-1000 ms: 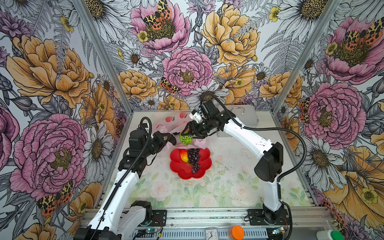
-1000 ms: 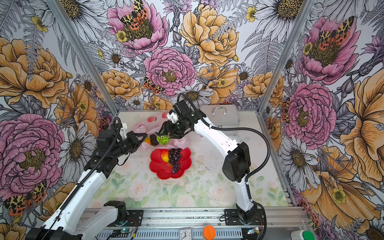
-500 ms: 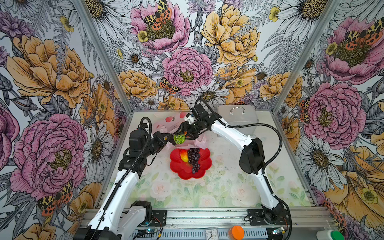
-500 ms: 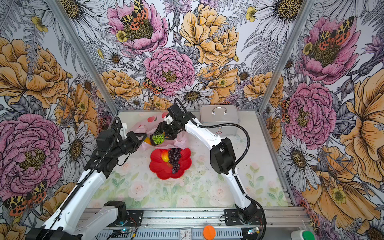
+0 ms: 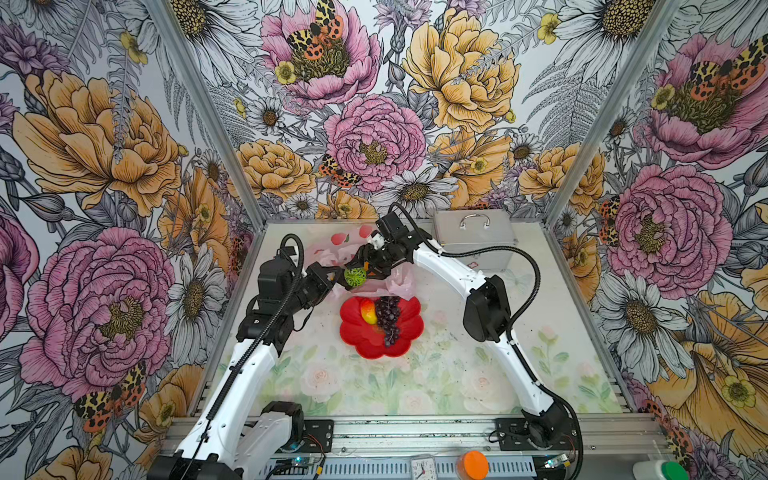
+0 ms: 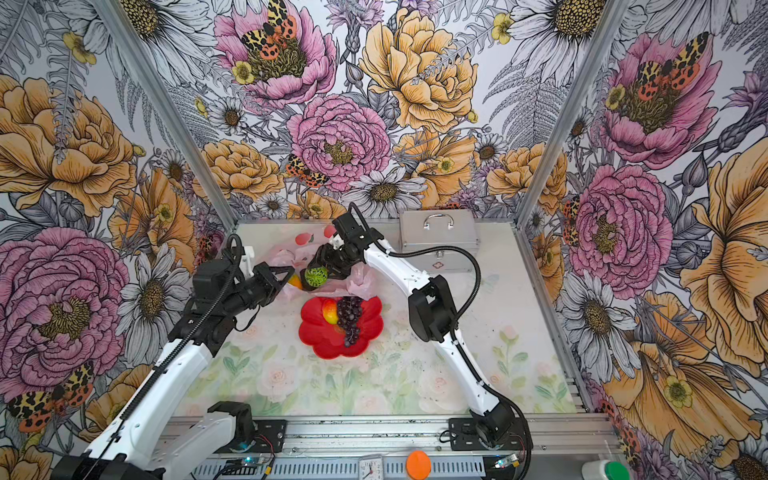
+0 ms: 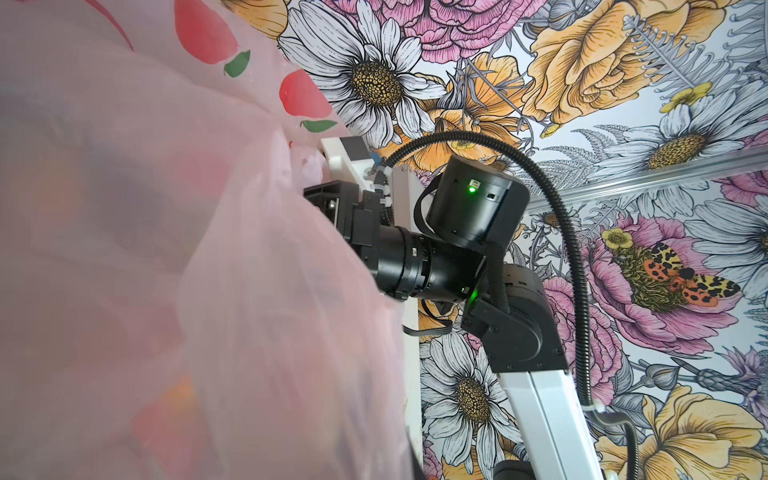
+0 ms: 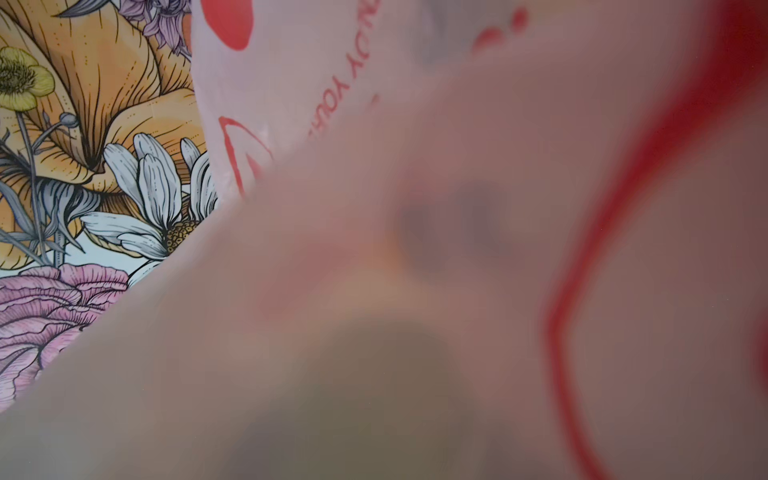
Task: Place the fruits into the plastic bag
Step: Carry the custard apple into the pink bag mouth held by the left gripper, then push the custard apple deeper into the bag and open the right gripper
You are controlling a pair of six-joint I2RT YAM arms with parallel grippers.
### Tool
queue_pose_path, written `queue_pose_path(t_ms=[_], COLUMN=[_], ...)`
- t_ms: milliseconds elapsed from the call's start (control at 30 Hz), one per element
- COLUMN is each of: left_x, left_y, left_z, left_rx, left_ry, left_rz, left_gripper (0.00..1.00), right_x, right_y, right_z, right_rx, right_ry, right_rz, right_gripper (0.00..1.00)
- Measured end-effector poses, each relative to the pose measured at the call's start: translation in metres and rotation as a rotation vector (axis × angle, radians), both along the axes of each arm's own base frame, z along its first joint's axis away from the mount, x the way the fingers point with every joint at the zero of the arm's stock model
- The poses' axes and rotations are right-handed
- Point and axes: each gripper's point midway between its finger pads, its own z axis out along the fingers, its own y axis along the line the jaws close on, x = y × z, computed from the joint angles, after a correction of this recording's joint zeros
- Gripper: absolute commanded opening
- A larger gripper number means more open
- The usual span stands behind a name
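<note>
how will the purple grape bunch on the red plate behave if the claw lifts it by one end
Likely floppy: the grape bunch is many small beads tapering to a thin tail, so it may dangle. Unlikely to roll, since it lies long and lumpy on the red plate. Its bumps should help grip.
</note>
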Motion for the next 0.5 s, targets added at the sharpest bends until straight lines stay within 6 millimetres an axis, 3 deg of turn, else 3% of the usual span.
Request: queue_pose_path(t_ms=[200, 500], left_x=[0.0, 0.0], left_y=[0.0, 0.0], left_z=[0.0, 0.0], left_rx=[0.0, 0.0], left_ry=[0.0, 0.0], left_rz=[0.0, 0.0], left_gripper=[0.0, 0.0], right_x=[0.016, 0.025], right_y=[-0.011, -0.018], right_z=[-0.013, -0.013], right_rx=[-0.028, -0.031], right_ry=[-0.001, -0.01], right_rz=[-0.042, -0.069], right_gripper=[0.61, 0.7])
